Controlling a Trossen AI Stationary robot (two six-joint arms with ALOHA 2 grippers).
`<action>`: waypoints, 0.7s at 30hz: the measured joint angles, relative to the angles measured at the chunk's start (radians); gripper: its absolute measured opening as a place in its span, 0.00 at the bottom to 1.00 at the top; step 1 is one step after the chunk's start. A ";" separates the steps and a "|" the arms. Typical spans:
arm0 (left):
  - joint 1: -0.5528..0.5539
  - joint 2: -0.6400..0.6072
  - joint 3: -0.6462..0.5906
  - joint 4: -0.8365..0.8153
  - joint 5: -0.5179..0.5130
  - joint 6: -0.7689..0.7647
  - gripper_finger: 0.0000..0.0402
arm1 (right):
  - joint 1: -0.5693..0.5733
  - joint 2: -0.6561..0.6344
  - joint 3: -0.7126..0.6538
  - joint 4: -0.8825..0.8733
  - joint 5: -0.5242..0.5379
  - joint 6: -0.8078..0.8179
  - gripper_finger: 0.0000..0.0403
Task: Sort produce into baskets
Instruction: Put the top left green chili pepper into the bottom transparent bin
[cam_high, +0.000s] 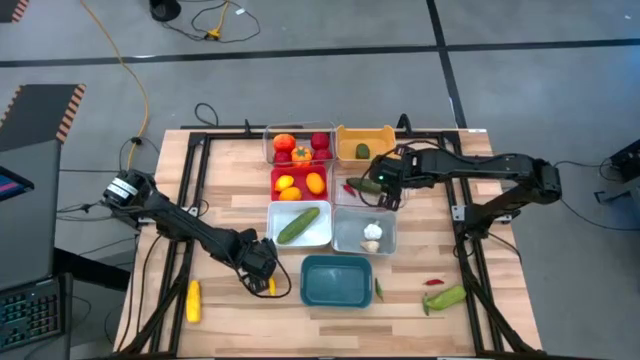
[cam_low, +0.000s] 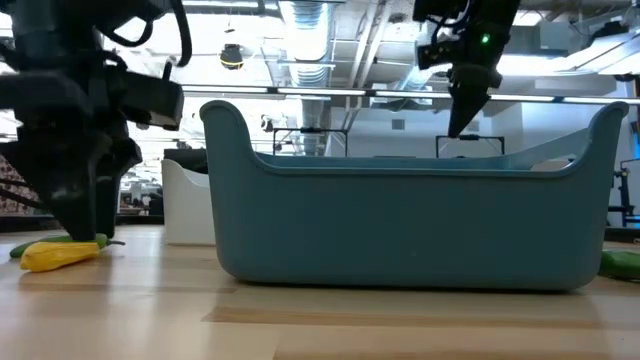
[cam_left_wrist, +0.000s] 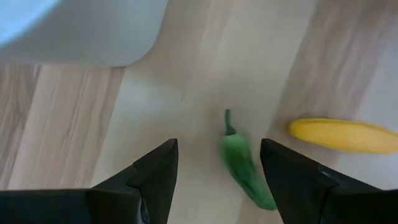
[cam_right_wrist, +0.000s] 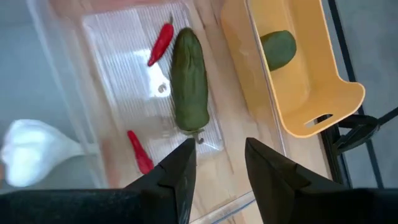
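The produce piece that matters now is a small green chili (cam_left_wrist: 241, 167), lying on the bare wooden table (cam_high: 230, 170) directly under the left gripper (cam_left_wrist: 217, 147). The gripper's fingers are spread and empty, one on each side of the chili. In the left wrist view we see its long axis running away from the wrist, stem farthest out, roughly across the line between the fingers, so we judge that a straight descent and squeeze would catch it across its narrow width. It sits a little closer to one finger than the other, so we expect a slight nudge as the fingers meet. A yellow piece (cam_left_wrist: 342, 135) lies just beside that finger's outer side, apart from the chili, and we think it could be bumped. The wood is flat and smooth, and the teal basket (cam_high: 336, 259) stands near with clear table between. The right gripper (cam_high: 383, 190) is well apart, hovering over a clear basket (cam_right_wrist: 106, 37) that holds a dark green cucumber (cam_right_wrist: 189, 81); its fingers are slightly parted and grip nothing.
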 joint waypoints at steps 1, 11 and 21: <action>0.000 0.004 -0.004 0.005 -0.001 -0.001 0.53 | 0.008 -0.007 0.000 0.000 -0.001 0.006 0.41; -0.002 0.004 -0.041 0.047 -0.010 -0.001 0.49 | 0.106 -0.050 0.000 0.000 -0.002 0.076 0.41; 0.000 0.008 -0.018 0.033 0.033 0.002 0.22 | 0.229 -0.050 0.000 -0.029 -0.085 0.176 0.41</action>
